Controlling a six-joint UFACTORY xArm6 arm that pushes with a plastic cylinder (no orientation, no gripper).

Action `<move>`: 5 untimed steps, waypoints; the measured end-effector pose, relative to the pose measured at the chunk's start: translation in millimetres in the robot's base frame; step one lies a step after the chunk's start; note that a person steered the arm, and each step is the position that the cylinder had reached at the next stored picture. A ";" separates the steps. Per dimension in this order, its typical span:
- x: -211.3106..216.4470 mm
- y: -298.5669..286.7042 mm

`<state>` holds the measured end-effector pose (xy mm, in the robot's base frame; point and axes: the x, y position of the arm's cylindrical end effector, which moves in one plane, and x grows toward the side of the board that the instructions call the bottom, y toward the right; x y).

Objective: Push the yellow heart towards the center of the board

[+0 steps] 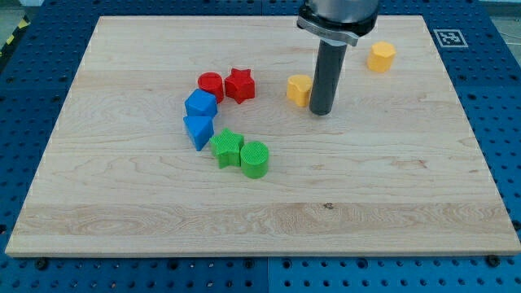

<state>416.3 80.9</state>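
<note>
My tip (321, 112) is a bare rod end with no fingers, so it grips nothing; it stands on the board (391, 203) just beside the yellow heart (299, 89), on the heart's right, so close I cannot tell whether they touch.

A cluster of blocks curves through the board's left-centre. A red cylinder (210, 85) and a red star (239, 85) sit side by side, left of the heart with a gap between star and heart. Below the cylinder come a blue block (200, 105) and a blue wedge (199, 130), touching each other. Further toward the bottom edge a green star (227, 148) leans against a green cylinder (255, 159). The green pair lies nearest the middle of the board, below and left of the heart. A second yellow block (380, 57), roughly hexagonal, sits alone near the top right corner, well apart from the tip.

The board is pale wood with fine grain, resting on a blue perforated table (505, 106). A black-and-white marker (448, 37) is fixed at the top right corner.

The heart is a small orange-yellow piece in the upper middle of the board, nearer the top edge than the bottom, its right side partly hidden by the rod.
</note>
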 end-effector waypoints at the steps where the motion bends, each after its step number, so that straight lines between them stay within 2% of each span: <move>1: 0.0 9.3; 2: -0.3 31.1; 4: -7.0 -15.1; 5: -7.2 11.2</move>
